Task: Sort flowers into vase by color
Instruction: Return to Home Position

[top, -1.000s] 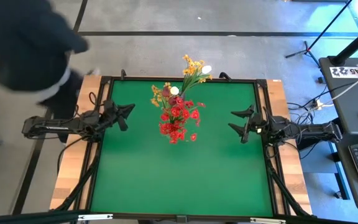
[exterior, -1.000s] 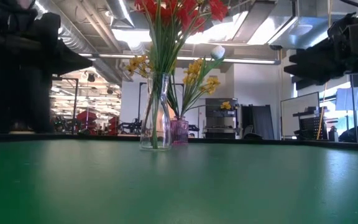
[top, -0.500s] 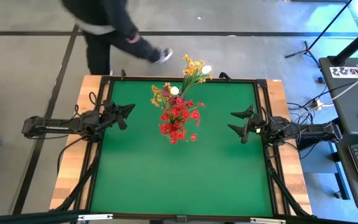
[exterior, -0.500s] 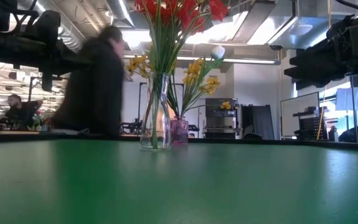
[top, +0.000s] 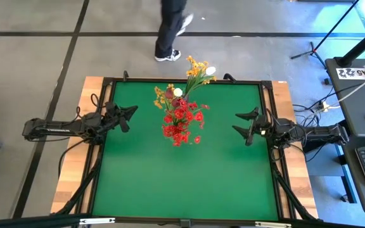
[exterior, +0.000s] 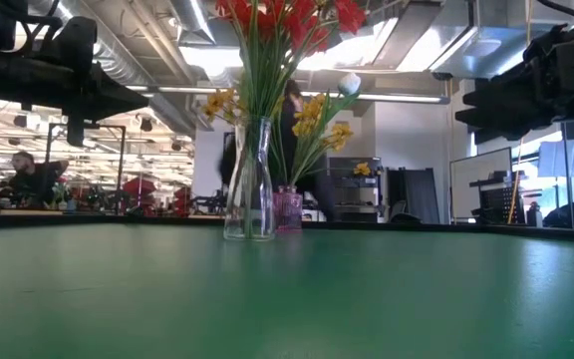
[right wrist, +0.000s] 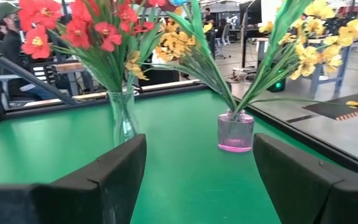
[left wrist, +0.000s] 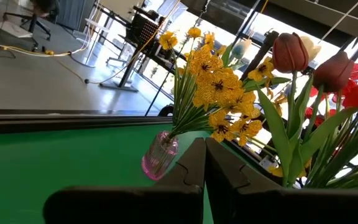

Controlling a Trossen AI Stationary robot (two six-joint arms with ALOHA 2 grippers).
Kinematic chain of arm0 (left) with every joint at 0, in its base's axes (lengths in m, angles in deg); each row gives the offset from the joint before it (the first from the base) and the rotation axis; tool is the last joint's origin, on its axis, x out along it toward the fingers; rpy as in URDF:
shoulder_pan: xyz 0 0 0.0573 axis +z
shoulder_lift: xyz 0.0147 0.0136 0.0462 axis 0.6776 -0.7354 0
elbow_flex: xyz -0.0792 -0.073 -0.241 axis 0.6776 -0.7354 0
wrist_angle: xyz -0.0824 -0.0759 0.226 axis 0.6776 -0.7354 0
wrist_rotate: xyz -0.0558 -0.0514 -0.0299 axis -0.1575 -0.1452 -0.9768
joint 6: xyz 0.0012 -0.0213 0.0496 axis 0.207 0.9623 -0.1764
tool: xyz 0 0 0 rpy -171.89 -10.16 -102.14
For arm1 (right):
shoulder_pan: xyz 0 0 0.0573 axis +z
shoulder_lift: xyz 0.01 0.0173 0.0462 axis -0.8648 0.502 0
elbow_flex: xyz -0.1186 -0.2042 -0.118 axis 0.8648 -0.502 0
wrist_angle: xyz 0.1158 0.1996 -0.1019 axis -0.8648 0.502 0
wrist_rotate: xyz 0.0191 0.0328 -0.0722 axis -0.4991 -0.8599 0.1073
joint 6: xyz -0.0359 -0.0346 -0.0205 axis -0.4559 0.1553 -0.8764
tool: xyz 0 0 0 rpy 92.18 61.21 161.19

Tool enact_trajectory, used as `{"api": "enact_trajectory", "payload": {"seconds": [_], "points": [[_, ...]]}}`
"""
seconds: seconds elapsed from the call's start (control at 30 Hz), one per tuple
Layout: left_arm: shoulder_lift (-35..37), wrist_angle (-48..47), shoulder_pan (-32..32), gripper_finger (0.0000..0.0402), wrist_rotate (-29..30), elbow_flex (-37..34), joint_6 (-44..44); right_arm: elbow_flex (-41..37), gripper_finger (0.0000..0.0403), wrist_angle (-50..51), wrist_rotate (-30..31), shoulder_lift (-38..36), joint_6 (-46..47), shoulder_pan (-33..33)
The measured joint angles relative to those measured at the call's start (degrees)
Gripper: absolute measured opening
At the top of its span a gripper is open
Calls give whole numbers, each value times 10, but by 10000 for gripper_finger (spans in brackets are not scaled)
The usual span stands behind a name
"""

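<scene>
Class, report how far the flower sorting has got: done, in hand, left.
Done: bushy red sprays stand in the tall clear glass vase, yellow-orange sprays in the small pink glass vase; no stems lie on the green table. In hand: nothing, left claw shut, right claw open, both empty at the table's sides. Left: apparently nothing.

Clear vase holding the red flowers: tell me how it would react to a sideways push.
Likely top-heavy: the clear vase is tall and narrow, with the red flowers spreading wide above it, so a high push could tip it. It looks like glass, so probably rigid, smooth and breakable. A low nudge might slide it on the green table.
</scene>
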Motion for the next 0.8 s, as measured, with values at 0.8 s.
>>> {"api": "enact_trajectory", "payload": {"seconds": [0.8], "points": [[0, 0, 0, 0, 0, 0, 0, 0, 293, 2, -6, 0, -1, 0]]}}
